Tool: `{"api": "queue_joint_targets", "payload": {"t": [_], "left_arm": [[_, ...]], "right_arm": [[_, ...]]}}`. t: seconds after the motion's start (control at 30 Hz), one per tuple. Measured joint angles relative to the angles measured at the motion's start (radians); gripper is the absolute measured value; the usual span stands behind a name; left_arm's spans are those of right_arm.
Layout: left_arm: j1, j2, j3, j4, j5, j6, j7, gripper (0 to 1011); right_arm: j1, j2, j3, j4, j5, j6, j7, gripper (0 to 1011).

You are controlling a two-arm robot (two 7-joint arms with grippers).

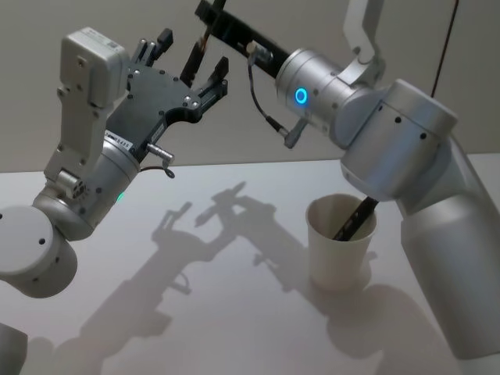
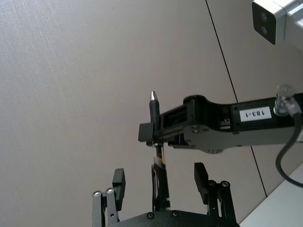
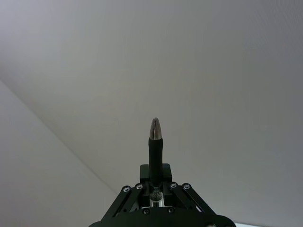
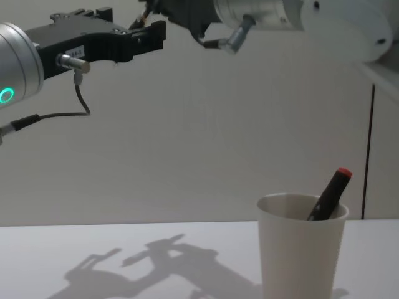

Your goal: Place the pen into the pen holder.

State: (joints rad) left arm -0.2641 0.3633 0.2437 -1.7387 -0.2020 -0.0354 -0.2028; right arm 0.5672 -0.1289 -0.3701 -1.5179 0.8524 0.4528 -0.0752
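The right pincer [image 2: 154,135] was clamped on the pen [image 3: 155,146], tip up, high above the desk [image 1: 258,336], the left pincer [image 1: 191,66] spread apart beside it, and the pen holder [image 1: 336,250] stood well below, right and nearer.

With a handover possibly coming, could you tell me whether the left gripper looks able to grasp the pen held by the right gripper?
Probably yes: the left gripper is open, the pen lies between its fingers, the right gripper clamps it farther along, and nothing blocks them.

Two pens, one [image 3: 155,146] held aloft, one [image 4: 327,196] in the cup, one pen holder [image 4: 302,246], two pincers, left [image 1: 183,74], right [image 2: 154,135], possibly more pens hidden inside.
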Motion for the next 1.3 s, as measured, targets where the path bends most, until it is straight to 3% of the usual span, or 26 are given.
{"api": "queue_joint_targets", "payload": {"t": [0.17,0.6,0.97,1.3], "left_arm": [[0.000,0.000,0.000,0.000,0.000,0.000,0.000,1000],[0.000,0.000,0.000,0.000,0.000,0.001,0.000,1000],[-0.007,0.007,-0.013,-0.002,0.012,0.004,0.024,1001],[-0.061,0.004,-0.039,0.020,0.059,-0.001,0.096,1001]], "right_arm": [[0.015,-0.002,0.008,-0.003,-0.010,-0.037,0.003,130],[0.055,0.028,0.062,-0.030,-0.045,-0.137,-0.004,130],[0.020,0.115,0.117,-0.118,-0.091,-0.130,-0.016,130],[-0.080,0.217,0.137,-0.242,-0.131,-0.078,0.037,130]]}}
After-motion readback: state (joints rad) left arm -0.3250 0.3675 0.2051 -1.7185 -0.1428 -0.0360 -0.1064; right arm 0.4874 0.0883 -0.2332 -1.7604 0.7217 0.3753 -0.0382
